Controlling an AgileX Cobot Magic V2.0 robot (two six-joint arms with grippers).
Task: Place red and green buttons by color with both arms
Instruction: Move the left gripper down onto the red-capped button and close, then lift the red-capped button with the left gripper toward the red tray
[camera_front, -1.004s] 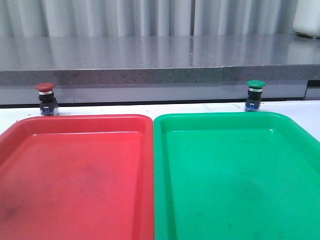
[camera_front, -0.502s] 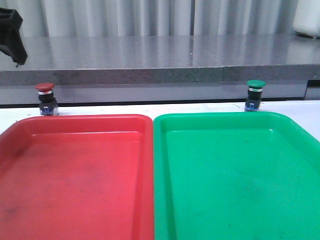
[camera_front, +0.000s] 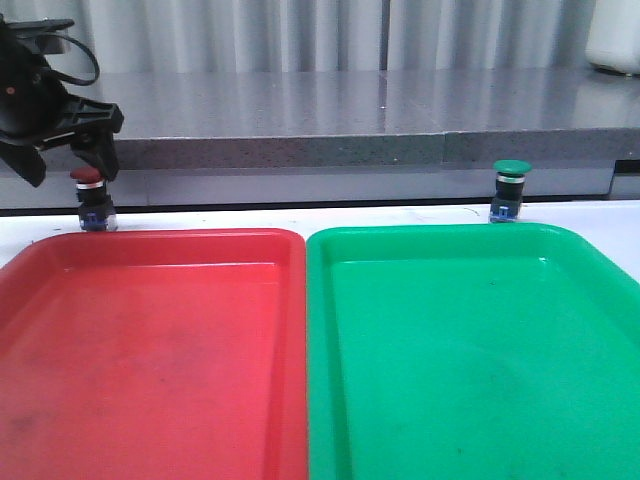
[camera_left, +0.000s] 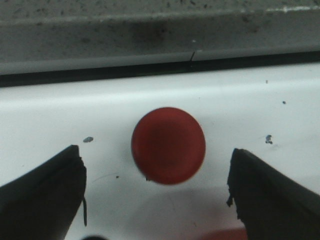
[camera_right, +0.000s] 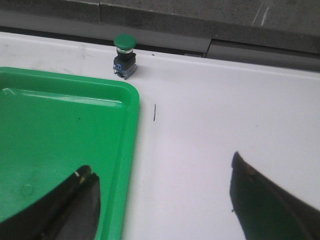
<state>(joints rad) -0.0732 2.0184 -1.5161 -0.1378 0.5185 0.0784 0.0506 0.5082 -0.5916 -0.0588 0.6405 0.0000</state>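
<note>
The red button stands upright on the white table behind the red tray. My left gripper hangs open right above it, one finger on each side of the red cap, not touching it. The green button stands upright behind the green tray; it also shows in the right wrist view. My right gripper is open and empty, well short of the green button, over the green tray's edge. It is out of the front view.
A grey stone ledge runs along the back of the table, close behind both buttons. The two trays lie side by side and fill the front of the table. A white object stands on the ledge at far right.
My left arm has come in from the upper left and dropped to just above the red button. The buttons and trays have not moved.
</note>
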